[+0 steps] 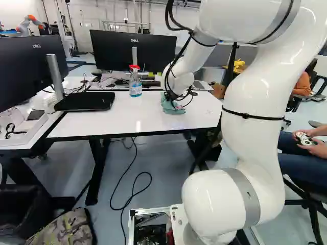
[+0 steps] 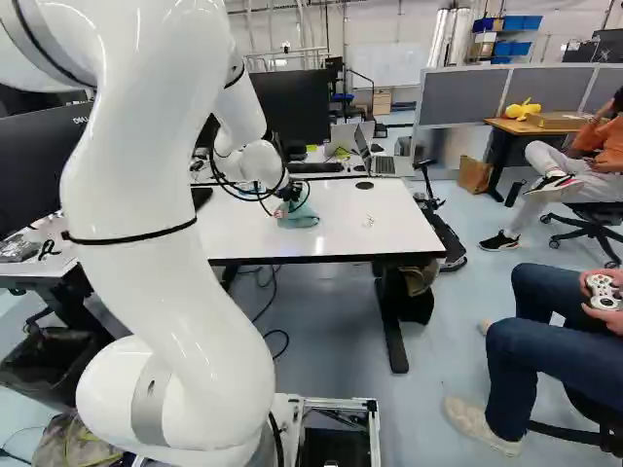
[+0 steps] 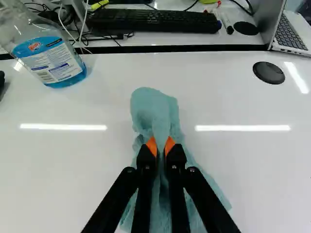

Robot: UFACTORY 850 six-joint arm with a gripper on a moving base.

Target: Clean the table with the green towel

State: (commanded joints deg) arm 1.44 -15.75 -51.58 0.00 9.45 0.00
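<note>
the end effector point(image 2: 292, 196) pinches the green towel point(image 3: 154, 112).

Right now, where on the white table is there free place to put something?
The table is bare between the towel and the round black cover, and between the towel and the spray bottle. Crowded: the desk behind, with keyboard and laptop.

At the left base view's right, the white arm point(image 1: 254, 107) arches forward, black pincer point(image 1: 177, 98) low. Its orange pads point(image 3: 151, 145) pinch close together.
</note>
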